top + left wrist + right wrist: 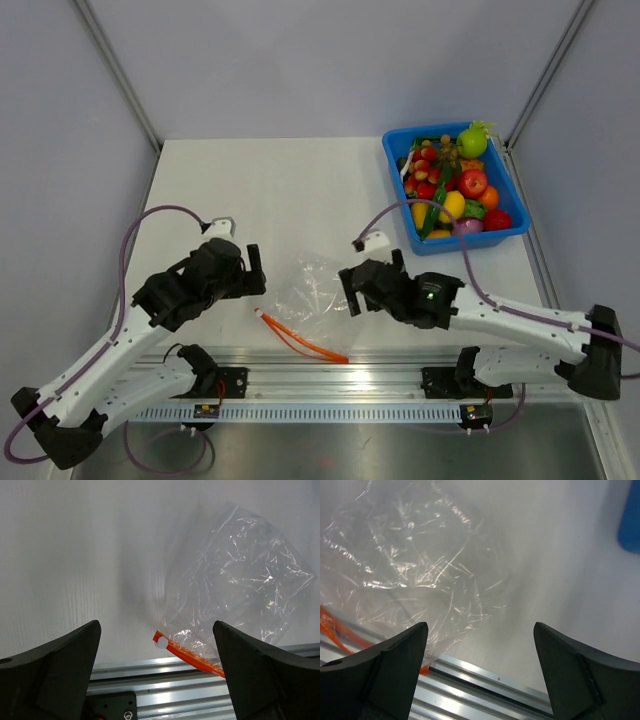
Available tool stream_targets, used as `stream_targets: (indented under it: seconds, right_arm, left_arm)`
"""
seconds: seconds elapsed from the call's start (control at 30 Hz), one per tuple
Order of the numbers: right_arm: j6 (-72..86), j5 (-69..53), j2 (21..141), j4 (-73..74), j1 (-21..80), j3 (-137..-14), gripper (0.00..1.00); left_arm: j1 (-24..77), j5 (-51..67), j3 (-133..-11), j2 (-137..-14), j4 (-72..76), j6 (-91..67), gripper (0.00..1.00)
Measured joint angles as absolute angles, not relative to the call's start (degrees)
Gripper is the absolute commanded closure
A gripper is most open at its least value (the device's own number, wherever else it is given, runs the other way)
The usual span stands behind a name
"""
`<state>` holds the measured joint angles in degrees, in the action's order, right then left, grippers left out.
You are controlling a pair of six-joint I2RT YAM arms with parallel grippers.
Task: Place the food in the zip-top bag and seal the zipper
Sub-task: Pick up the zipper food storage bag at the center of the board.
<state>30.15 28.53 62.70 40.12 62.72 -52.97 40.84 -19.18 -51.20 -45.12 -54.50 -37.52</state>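
Bag (312, 290): clear and crumpled, lying on the tabletop (270, 190) at its near edge, between the two arms; nothing shows inside it
Zipper (300, 338): orange strip along the bag's near side, partly over the metal rail (380, 352); whether the mouth is parted cannot be told
Food (452, 188): all heaped in the blue bin (470, 238) at the far right, well apart from the bag
Left fingers (257, 272): spread wide, holding nothing, well above the table and just left of the bag, facing the zipper's end
Right fingers (352, 290): spread wide, empty, just right of the bag
Step in hand: likely the opening one, getting hold of the bag; no piece loaded, sealing far off
Next move: probably one arm pinches the thin film near the mouth to hold it open, while the right takes hold of an end of the zipper; the slack plastic will slide unless it is pinned
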Motion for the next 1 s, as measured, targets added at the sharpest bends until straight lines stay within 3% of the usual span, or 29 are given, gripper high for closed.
stream_targets:
  seconds: [0.13, 0.3, 0.67, 0.8, 0.9, 0.93, 1.0]
  right_arm:
    - [30.04, 33.67, 75.16, 39.99, 76.58, -59.4, 0.04]
    - [28.69, 36.86, 87.64, 38.44, 86.91, -65.19, 0.03]
    - [24.58, 36.56, 98.26, 31.66, 89.52, -66.74, 0.16]
    - [24.16, 36.58, 100.62, 30.35, 89.17, -66.65, 0.47]
    - [24.32, 36.51, 100.55, 29.69, 87.92, -66.22, 0.94]
    - [24.49, 36.38, 100.25, 29.15, 87.15, -65.91, 1.0]
    - [24.71, 35.44, 98.7, 27.79, 84.79, -64.51, 1.0]
  left_arm:
    - [40.77, -21.1, -51.68, -45.3, -54.74, -37.19, 0.01]
    - [39.62, -21.47, -56.21, -47.2, -55.18, -35.14, 0.01]
    - [30.59, -16.95, -58.17, -49.32, -54.37, -31.03, 0.01]
    - [29.12, -15.97, -58.17, -49.32, -54.35, -30.09, 0.01]
    - [28.03, -15.05, -58.17, -49.43, -54.33, -29.41, 0.01]
    - [27.81, -14.76, -58.17, -49.5, -54.3, -29.28, 0.01]
    - [27.24, -13.8, -58.15, -49.69, -54.04, -28.84, 0.01]
